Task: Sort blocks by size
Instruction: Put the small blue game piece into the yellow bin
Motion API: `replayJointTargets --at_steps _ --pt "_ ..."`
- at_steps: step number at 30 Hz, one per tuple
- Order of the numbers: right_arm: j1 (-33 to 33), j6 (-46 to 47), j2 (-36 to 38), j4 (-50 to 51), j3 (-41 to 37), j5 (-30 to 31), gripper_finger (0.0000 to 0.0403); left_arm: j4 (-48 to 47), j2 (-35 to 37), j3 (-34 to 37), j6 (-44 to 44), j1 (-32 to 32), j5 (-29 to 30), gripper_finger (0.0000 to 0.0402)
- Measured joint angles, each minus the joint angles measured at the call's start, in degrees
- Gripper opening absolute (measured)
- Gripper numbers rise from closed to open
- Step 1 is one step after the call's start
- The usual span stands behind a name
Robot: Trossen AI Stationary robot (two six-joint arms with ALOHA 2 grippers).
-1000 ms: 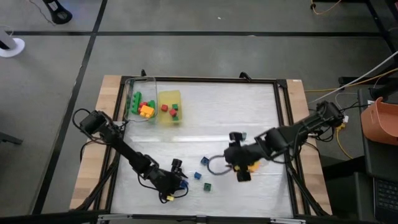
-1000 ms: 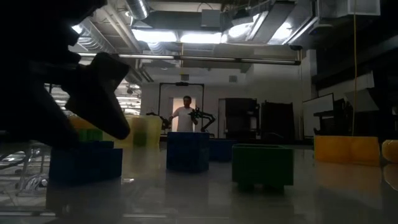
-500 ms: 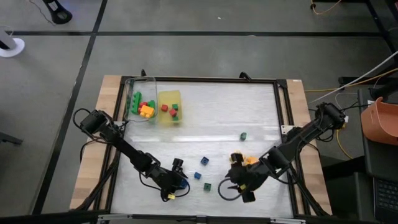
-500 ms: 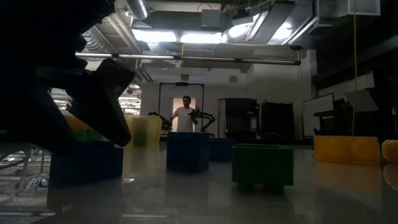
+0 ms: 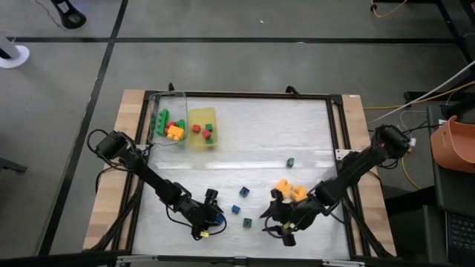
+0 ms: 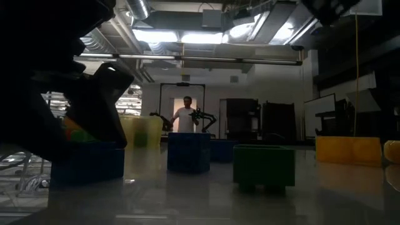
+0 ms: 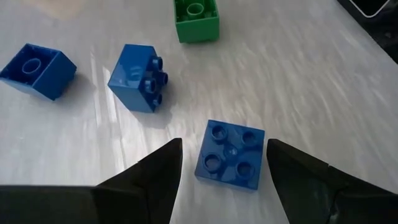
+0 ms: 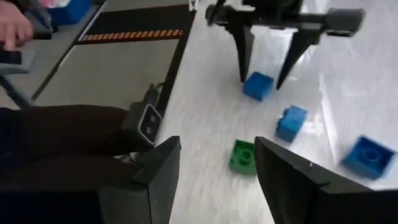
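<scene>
My left gripper [image 7: 222, 144] stands open low over the table near its near edge, one finger on each side of a blue block [image 7: 230, 155] that lies studs up; I see no touch. Two more blue blocks [image 7: 140, 78] [image 7: 37, 70] and a green block [image 7: 196, 18] lie beyond it. My right gripper [image 8: 217, 146] hangs open above the table, pointed slantwise down at that green block [image 8: 242, 155]. Orange blocks [image 5: 286, 190] lie beside the right arm, and a small green block [image 5: 290, 161] lies farther back.
At the far left stand a clear container [image 5: 157, 133] with green, red and orange blocks and a yellow tray [image 5: 202, 115] with small red and green ones. A dark frame [image 5: 338, 148] rims the table. A person stands far off in the room [image 6: 186, 115].
My right gripper has come down and swung toward the table's near edge and a little left, tipping its fingers toward the green block. The orange blocks beside the arm are now less hidden. The left arm has kept still.
</scene>
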State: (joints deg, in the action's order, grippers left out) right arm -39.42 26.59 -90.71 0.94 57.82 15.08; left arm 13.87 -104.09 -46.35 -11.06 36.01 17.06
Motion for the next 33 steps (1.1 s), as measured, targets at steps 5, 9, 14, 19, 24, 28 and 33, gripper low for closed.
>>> replayJointTargets --at_steps 5,9,14,19,24,28,33 --pt "0.0 0.8 -3.8 -1.2 0.0 0.4 0.0202 -0.9 0.0 0.0 -0.5 0.0 0.0 0.0221" --pt "0.0 2.6 -7.2 -1.4 0.1 1.0 0.0202 -1.4 0.0 0.0 -1.1 0.0 0.0 0.0221" --pt "0.0 3.2 -11.3 -2.6 0.1 3.1 0.0202 -1.3 0.0 0.0 -1.2 0.0 0.0 0.0221" --pt "0.0 3.2 -14.8 -8.0 0.1 4.0 0.0202 -1.3 0.0 0.0 -1.0 0.0 0.0 0.022" --pt "0.0 3.2 -17.0 -10.3 0.1 6.7 0.0202 -1.6 0.0 0.0 -1.0 0.0 0.0 0.0188" --pt "-0.1 3.2 -17.9 -11.5 0.1 9.3 0.0202 -1.4 0.0 0.0 -1.0 0.0 0.0 0.0152" --pt "-0.4 3.2 -18.0 -11.7 0.1 11.4 0.0202 -1.3 0.0 0.0 -1.4 0.0 0.1 0.0122"
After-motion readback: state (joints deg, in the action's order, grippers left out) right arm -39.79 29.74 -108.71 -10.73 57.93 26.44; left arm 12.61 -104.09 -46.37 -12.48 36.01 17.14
